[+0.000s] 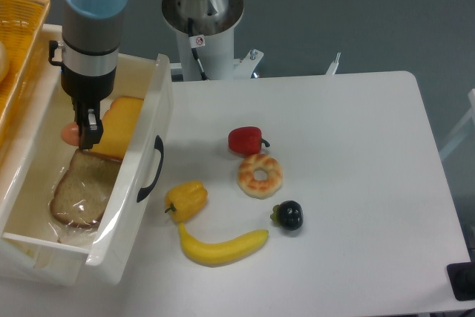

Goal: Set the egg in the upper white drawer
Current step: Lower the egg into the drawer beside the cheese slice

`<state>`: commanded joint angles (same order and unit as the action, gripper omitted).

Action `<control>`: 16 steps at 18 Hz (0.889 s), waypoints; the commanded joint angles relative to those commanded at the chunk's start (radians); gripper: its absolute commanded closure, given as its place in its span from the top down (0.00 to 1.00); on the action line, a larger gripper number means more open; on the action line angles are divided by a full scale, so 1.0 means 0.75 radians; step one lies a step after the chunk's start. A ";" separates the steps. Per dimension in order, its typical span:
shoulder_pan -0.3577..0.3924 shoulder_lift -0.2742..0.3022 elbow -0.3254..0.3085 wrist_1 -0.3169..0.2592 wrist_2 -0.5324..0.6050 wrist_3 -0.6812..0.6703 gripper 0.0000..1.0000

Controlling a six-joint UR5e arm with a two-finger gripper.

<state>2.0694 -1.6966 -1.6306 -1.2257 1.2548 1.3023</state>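
Observation:
The upper white drawer (151, 125) stands pulled out at the left, its black curved handle facing the table. My gripper (80, 133) reaches down inside it, shut on the egg (70, 134), a small pinkish-brown oval showing just left of the fingers. The egg hangs over the drawer's left-middle part, above the far edge of a wrapped bread slice (82, 188) and beside a yellow cheese block (121, 126). The egg is still above the drawer floor.
A yellow wicker basket (16, 42) sits at the far left behind the drawer. On the table lie a red pepper (246, 139), a donut (260, 175), a yellow pepper (186, 199), a banana (222, 246) and a dark plum (288, 215). The robot base (202, 16) stands behind.

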 joint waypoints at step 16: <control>-0.023 -0.018 -0.033 0.002 0.000 -0.002 0.22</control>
<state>2.0525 -1.7104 -1.6551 -1.2241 1.2548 1.3008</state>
